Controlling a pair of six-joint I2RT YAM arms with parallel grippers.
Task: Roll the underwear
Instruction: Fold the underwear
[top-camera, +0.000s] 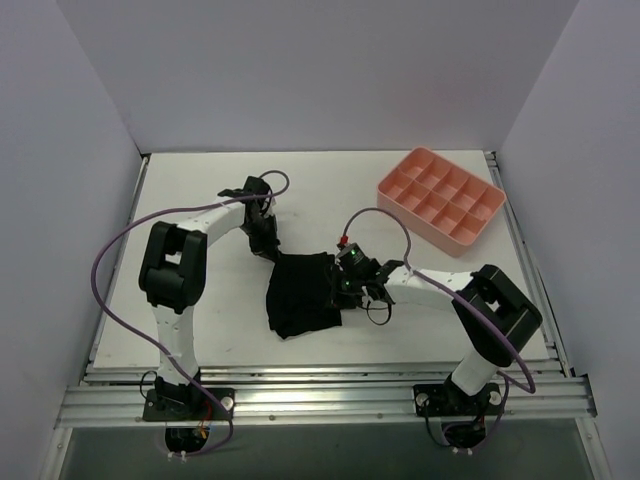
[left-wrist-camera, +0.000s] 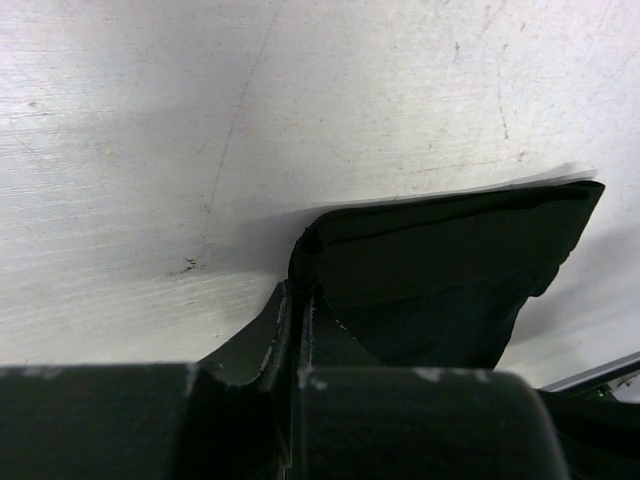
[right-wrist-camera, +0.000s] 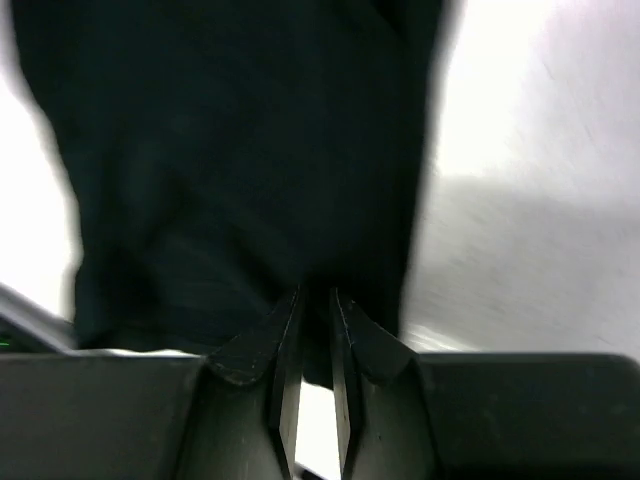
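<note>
Black fabric, the underwear (top-camera: 303, 295), lies near the middle of the white bench (top-camera: 200, 200) in the top external view, between the two arms. Its outline is roughly square and looks partly folded. The left end effector (top-camera: 270, 248) sits at the garment's far left corner. The right end effector (top-camera: 342, 287) sits at its right edge. A pink compartment tray (top-camera: 432, 228) stands at the far right of the bench, well apart from the garment.

Left wrist view: the two fingers (left-wrist-camera: 280, 330) are pressed together with no visible gap, and their tips are closed on a corner of the underwear. The cloth runs from the tips toward the right. Its near edge is doubled over and raised slightly, with a shadow on the scratched bench surface beneath it.

Right wrist view: the picture is blurred. The fingers (right-wrist-camera: 285, 345) stand almost together with a narrow slot between them, and dark cloth shows through the slot at the tips, but this end effector is just over the underwear, not gripping it. The garment covers most of the frame ahead; bare bench shows to the right.
</note>
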